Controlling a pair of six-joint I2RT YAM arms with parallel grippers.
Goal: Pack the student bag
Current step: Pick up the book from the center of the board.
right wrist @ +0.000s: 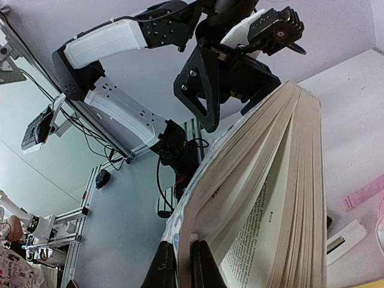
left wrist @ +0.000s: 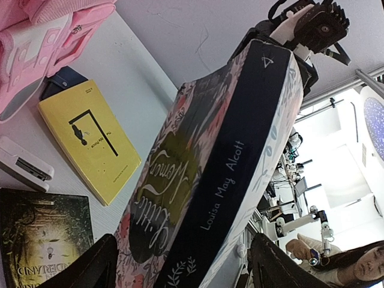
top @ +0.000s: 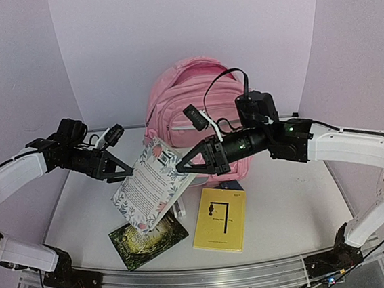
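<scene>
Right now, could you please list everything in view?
bag: 1, pink, standing at the back
floral book: 1, white-navy, raised before the bag
yellow book: 1, yellow, flat before the bag
dark book: 1, dark green, flat, left of yellow book
box: 1, white, between the flat books
navy item: 1, navy, at bag's foot
table: 1, white, beneath all
left gripper: 1, black, open around floral book
right gripper: 1, black, shut on floral book
</scene>
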